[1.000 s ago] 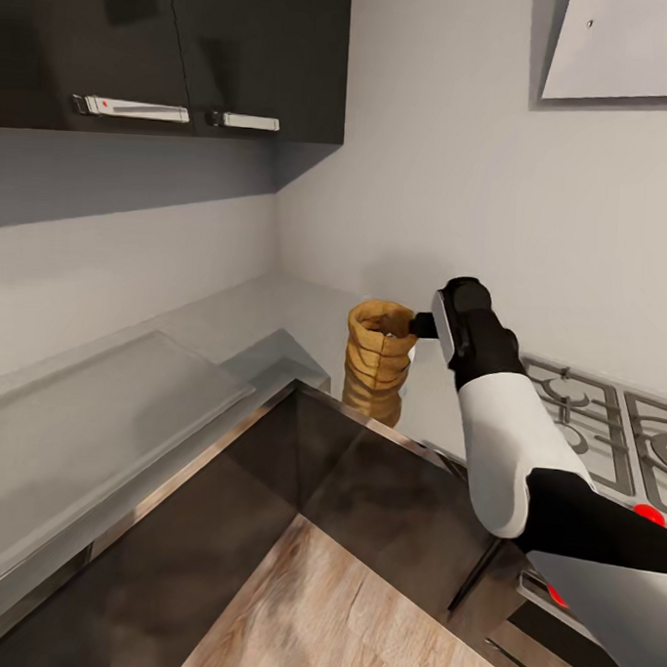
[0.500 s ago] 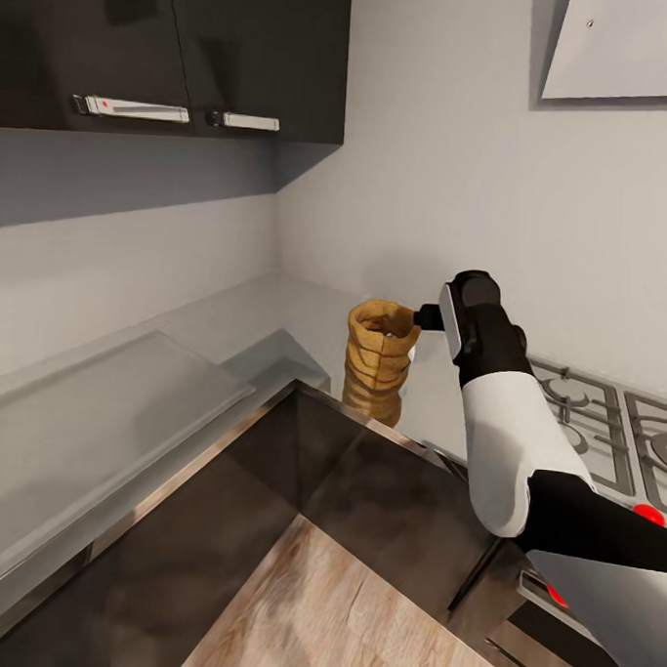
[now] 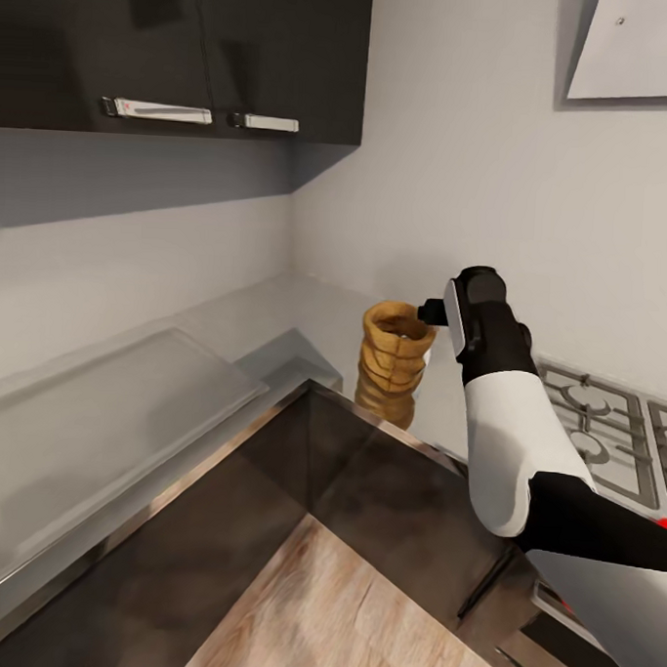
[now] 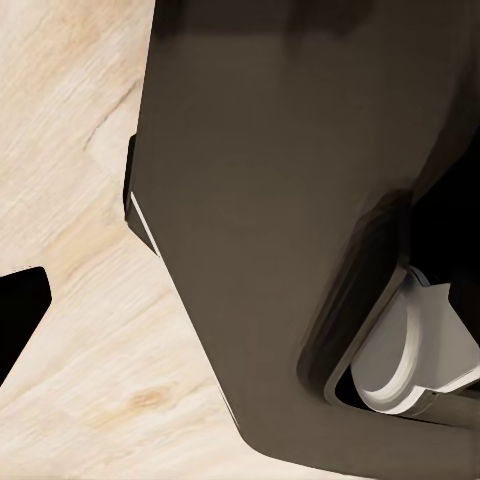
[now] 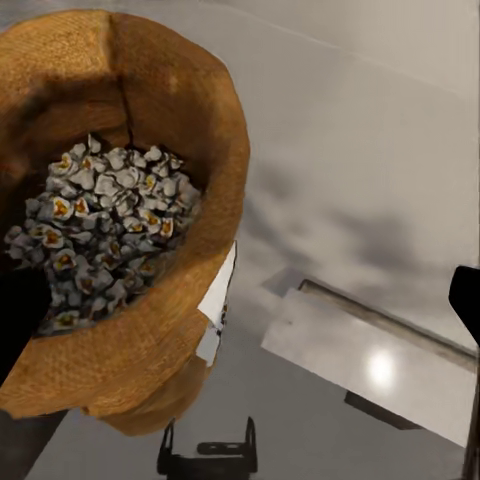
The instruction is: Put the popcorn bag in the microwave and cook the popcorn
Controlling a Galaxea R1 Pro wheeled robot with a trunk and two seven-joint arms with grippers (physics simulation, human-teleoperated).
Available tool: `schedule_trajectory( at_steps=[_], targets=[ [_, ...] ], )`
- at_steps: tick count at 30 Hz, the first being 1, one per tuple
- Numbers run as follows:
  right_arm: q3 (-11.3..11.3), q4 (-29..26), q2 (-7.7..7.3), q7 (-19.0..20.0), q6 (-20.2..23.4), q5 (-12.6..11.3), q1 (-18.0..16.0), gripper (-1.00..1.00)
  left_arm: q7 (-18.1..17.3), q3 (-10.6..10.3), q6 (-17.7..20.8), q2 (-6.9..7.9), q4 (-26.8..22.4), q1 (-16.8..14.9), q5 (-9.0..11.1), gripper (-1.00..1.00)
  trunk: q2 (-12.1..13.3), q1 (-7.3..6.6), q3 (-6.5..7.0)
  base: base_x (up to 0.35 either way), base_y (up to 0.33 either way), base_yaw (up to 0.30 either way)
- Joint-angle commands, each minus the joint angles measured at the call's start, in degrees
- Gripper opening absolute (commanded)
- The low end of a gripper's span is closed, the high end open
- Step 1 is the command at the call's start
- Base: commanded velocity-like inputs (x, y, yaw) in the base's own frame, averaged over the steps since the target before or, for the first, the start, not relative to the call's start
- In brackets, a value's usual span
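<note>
On the countertop (image 3: 275, 321), right near its front edge, the popcorn bag (image 3: 394, 361) stands upright, just beside the gas hob (image 3: 602, 436). The right gripper (image 3: 430, 312) sits at the bag's rim, though I honestly can't tell if it's gripping or spread. From the right wrist view the bag (image 5: 120, 220) is full of pale popcorn (image 5: 105, 235). The left wrist view gives dark cabinet (image 4: 280, 220) and wood floor (image 4: 70, 330).

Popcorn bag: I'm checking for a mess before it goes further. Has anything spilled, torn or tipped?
Nothing stands out. The popcorn bag stands upright on the countertop, crumpled but whole. In the right wrist view its kernels sit inside the rim, with none on the counter. The right gripper is at the bag's rim.
</note>
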Motion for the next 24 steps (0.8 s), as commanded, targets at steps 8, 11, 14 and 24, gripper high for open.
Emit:
schedule_trajectory(
  at_steps=[8, 11, 14, 24],
  targets=[
    [0.11, -0.11, 0.06, -1.15, 0.18, 0.76, -0.04, 1.0, 0.01, 0.09, -0.1, -0.01, -0.05, 0.01, 0.27, 1.0, -0.03, 0.0, -0.05, 0.0, 0.0, 0.05],
    [0.32, -0.09, 0.06, -4.92, 0.18, 0.87, -0.04, 1.0, 0.01, 0.09, -0.1, -0.01, -0.05, 0.01, 0.34, 1.0, -0.03, 0.0, -0.05, 0.0, 0.0, 0.001],
    [0.26, -0.01, 0.06, -5.29, 0.18, 0.69, -0.04, 1.0, 0.07, 0.09, -0.1, -0.01, -0.06, 0.01, 0.34, 1.0, -0.03, 0.0, -0.05, 0.0, 0.0, 0.0],
    [0.17, 0.66, 0.06, -5.25, 0.18, 0.22, -0.04, 1.0, 0.1, 0.09, -0.1, -0.01, -0.05, 0.01, 0.34, 1.0, -0.03, 0.0, -0.05, 0.076, 0.0, 0.0]
  ],
)
